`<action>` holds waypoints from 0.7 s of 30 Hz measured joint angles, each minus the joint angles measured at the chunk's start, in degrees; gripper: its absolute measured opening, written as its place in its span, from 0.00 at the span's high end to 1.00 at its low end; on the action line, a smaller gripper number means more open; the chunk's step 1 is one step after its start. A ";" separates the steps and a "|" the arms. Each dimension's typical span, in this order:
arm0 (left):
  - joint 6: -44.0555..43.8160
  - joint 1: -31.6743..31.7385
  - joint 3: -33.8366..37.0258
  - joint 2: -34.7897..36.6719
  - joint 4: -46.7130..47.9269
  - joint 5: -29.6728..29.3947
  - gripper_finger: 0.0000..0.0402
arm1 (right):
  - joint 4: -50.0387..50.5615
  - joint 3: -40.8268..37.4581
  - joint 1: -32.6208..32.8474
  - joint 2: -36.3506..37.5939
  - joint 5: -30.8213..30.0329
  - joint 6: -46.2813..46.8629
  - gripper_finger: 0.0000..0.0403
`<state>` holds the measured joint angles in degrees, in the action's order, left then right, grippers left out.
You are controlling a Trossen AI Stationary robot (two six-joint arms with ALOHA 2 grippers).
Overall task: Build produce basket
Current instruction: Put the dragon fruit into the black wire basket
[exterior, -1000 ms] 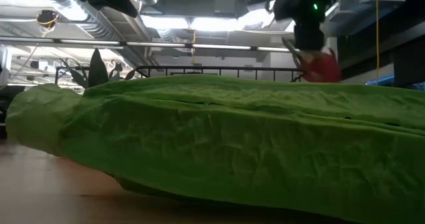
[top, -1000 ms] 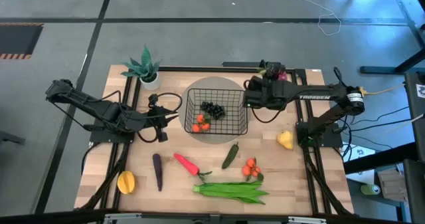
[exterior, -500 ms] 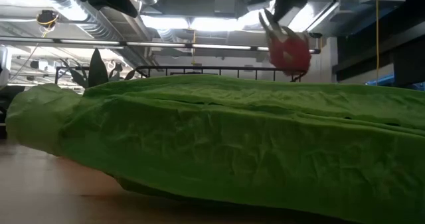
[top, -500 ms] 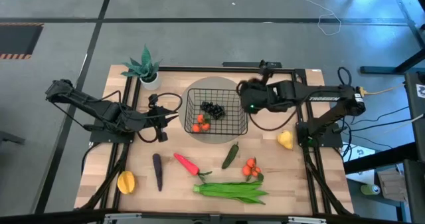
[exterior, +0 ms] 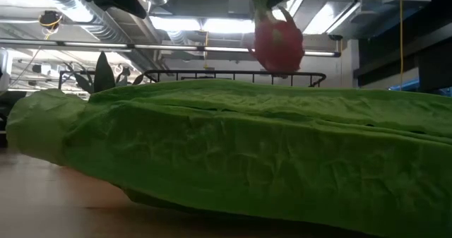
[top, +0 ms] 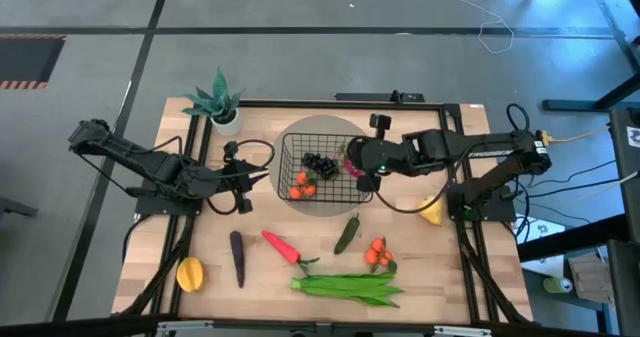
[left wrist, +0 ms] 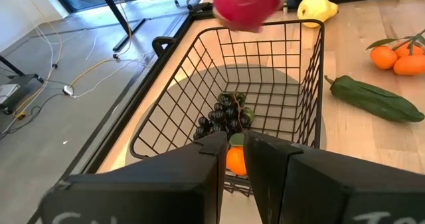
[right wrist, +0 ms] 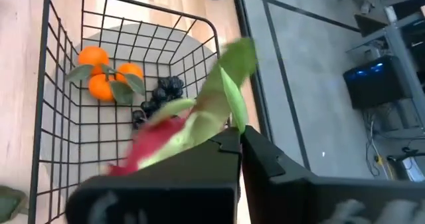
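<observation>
The black wire basket (top: 283, 167) stands on a round grey mat with dark grapes (top: 320, 163) and mandarin oranges (top: 303, 185) inside. My right gripper (top: 360, 165) is shut on a pink dragon fruit (top: 350, 162), which hangs above the basket's right side; the fruit (exterior: 277, 46) also shows in the low view and the fruit (left wrist: 244, 4) in the left wrist view. My left gripper (top: 243, 182) waits left of the basket, fingers (left wrist: 216, 159) slightly open with nothing between them. My right gripper pinches the dragon fruit by the green leafy scales (right wrist: 216, 117) at its top end, between its two fingers. The fingers slant down from the table's right side. The pink body (right wrist: 156, 144) hangs below them, clear of the basket's rim (exterior: 233, 74).
On the near half of the table lie a yellow mango (top: 190, 274), purple eggplant (top: 237, 258), red pepper (top: 281, 246), green cucumber (top: 346, 233), mandarin oranges (top: 378, 253) and a long green leafy bundle (top: 350, 286). A pear (top: 429, 210) lies right; a potted plant (top: 217, 102) stands far left.
My right gripper has swung toward the table's left and risen a little, turning as it went. It stays shut on the dragon fruit, which has come from beyond the basket's far right corner to above its right side.
</observation>
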<state>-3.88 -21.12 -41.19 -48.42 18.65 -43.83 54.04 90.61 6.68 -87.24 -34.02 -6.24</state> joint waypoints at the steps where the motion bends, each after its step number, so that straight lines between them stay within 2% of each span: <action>1: 0.00 0.00 0.00 0.00 0.00 0.00 0.89 | 0.12 0.00 0.00 0.00 0.68 -0.05 1.00; 7: -0.04 0.00 0.00 0.00 0.00 0.00 0.89 | 0.09 0.00 0.00 0.00 5.70 -0.39 0.98; 17: -0.11 0.00 0.00 0.00 0.01 0.00 0.89 | -0.28 0.00 -0.17 0.00 5.75 1.85 0.98; 21: -0.26 0.00 0.00 0.00 0.02 0.00 0.89 | -0.32 0.00 -0.17 0.00 5.75 1.40 0.94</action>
<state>-4.14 -21.12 -41.19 -48.42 18.67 -43.83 53.72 90.61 6.50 -87.24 -28.27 -4.84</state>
